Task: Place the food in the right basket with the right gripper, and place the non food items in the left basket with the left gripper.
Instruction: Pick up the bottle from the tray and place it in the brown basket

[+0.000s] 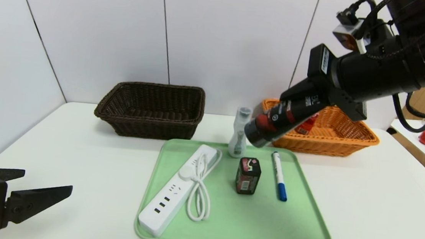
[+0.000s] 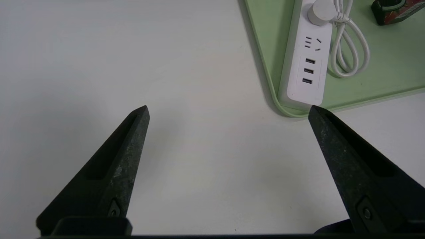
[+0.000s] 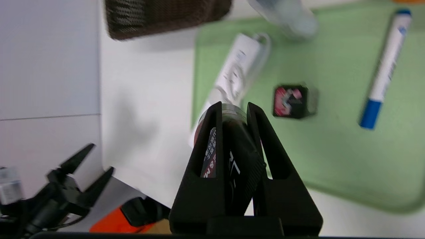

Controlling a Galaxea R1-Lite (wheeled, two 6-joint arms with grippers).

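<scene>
1. The right gripper is clamping the black L'Oreal tube in the air, between the green tray and the orange-tan basket; being non-food, the tube is probably better set back down.
2. The left gripper is waiting wide open and empty near the tray's corner.
3. The black carton is standing on the tray.
</scene>
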